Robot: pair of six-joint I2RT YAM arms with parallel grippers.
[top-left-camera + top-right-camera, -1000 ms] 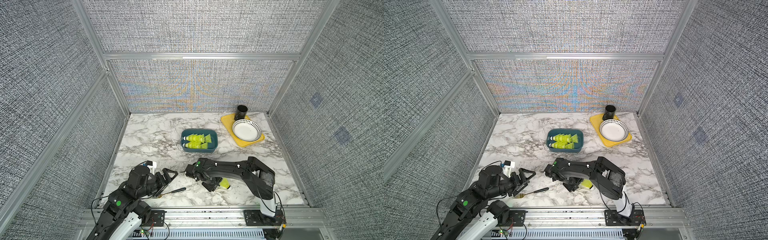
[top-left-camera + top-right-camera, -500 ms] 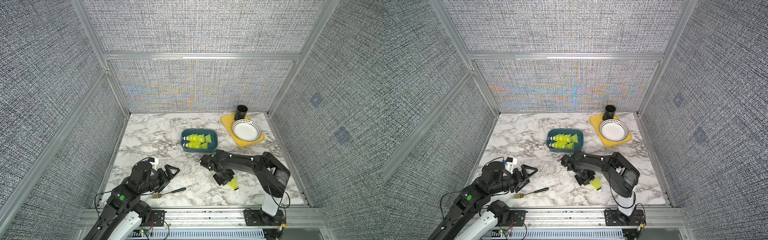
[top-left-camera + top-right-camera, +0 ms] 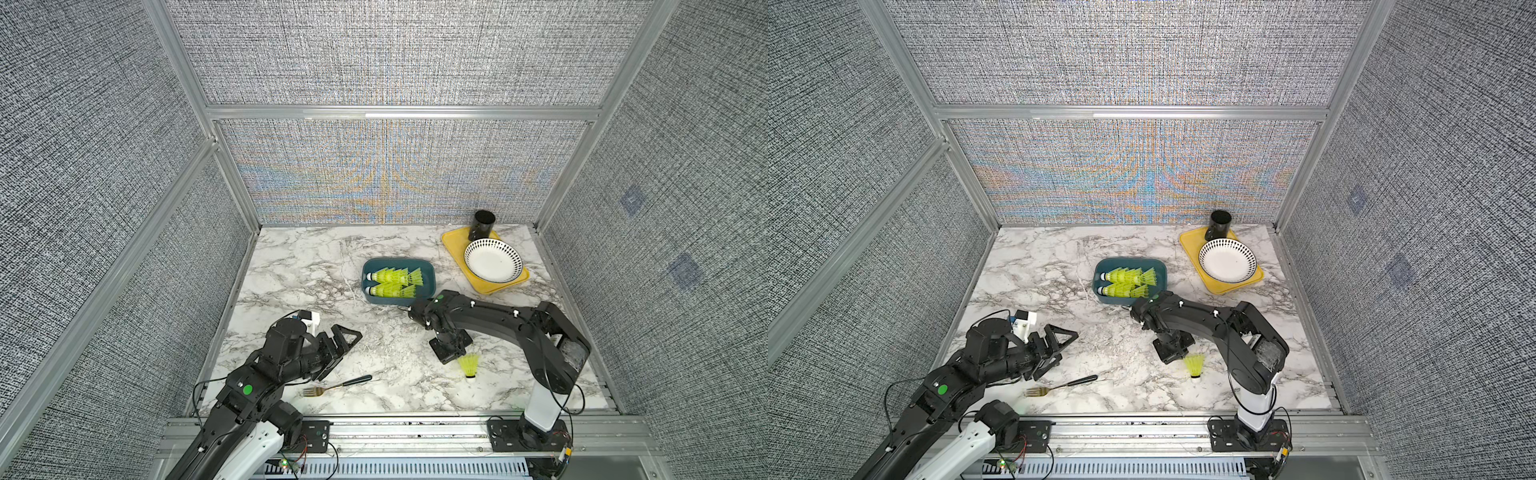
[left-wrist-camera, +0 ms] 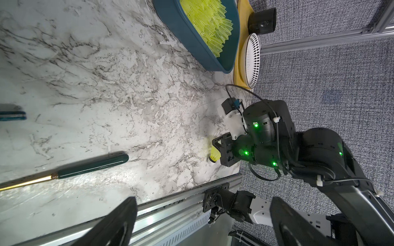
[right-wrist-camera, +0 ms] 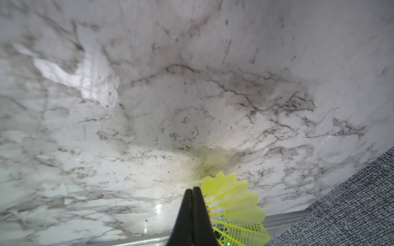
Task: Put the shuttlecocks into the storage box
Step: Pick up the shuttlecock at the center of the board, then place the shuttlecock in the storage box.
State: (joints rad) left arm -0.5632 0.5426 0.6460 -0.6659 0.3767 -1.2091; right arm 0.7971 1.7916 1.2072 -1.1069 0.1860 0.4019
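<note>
Right arm [image 3: 490, 322] swung rightward, right fingers [image 5: 184, 217] pressed together beside loose shuttlecock [image 3: 468, 365], left fingers [image 4: 119, 223] wide apart

The left gripper [image 4: 202, 204] holds its black fingers [image 4: 119, 221] wide apart over the edge of the marble table [image 4: 117, 95]. Ahead, a lone shuttlecock [image 4: 213, 153] sits just beside the right gripper [image 4: 220, 147]. Farther off, the storage box [image 4: 191, 44] holds more shuttlecocks [image 4: 211, 23]. The dark handle of a fork [image 4: 91, 165] lies nearer.

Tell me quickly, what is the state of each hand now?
Left hand: open, holding nothing.
Right hand: closed at the skirt of the loose shuttlecock; grip cannot be told.
</note>
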